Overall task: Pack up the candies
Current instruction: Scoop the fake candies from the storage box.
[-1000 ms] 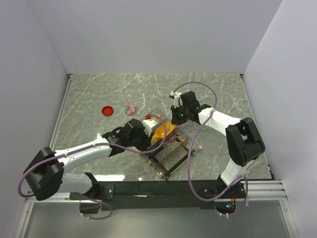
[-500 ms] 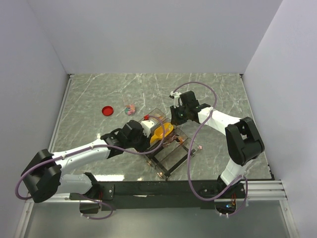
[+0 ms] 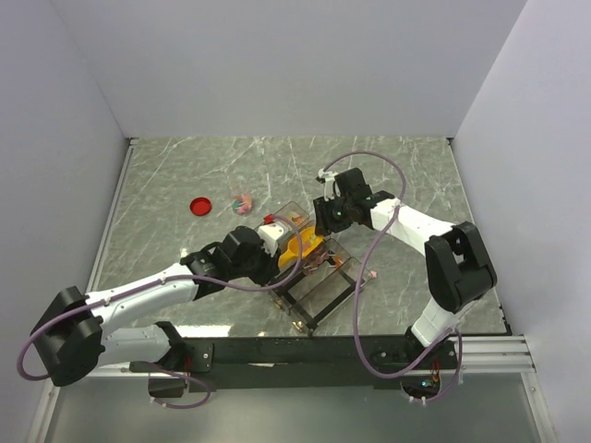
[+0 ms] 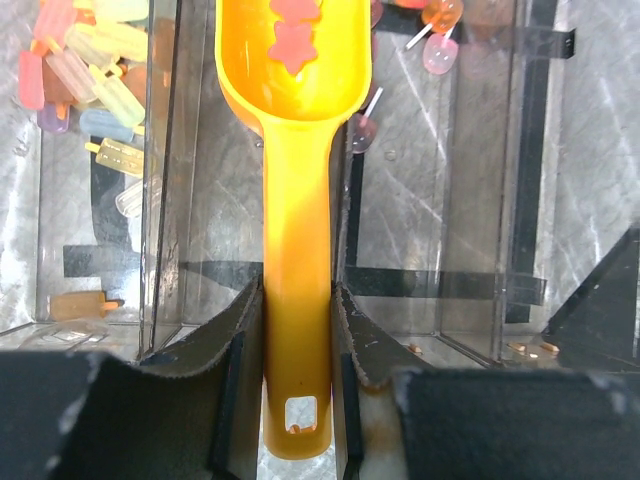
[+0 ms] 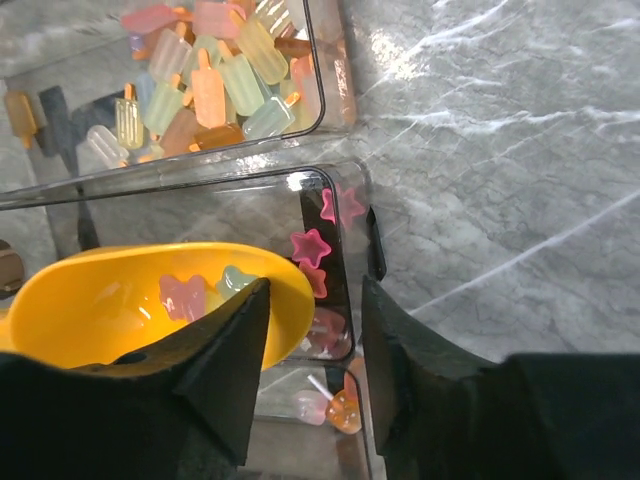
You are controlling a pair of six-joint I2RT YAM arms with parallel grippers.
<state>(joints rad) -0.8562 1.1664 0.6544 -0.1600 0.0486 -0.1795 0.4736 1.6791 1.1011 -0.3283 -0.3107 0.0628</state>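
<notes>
Right gripper (image 5: 315, 300) has parted its jaws, empty, beside the scoop (image 5: 90, 310); left gripper (image 4: 297, 300) pinches its handle, keeping candies (image 5: 185, 295) level.

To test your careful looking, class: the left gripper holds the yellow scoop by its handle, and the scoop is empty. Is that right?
Not quite. The left gripper does hold the yellow scoop by its handle, but the scoop is not empty: a few pink candies lie in its bowl, as the left wrist view shows.

No text, label or number is readable anywhere.
</notes>
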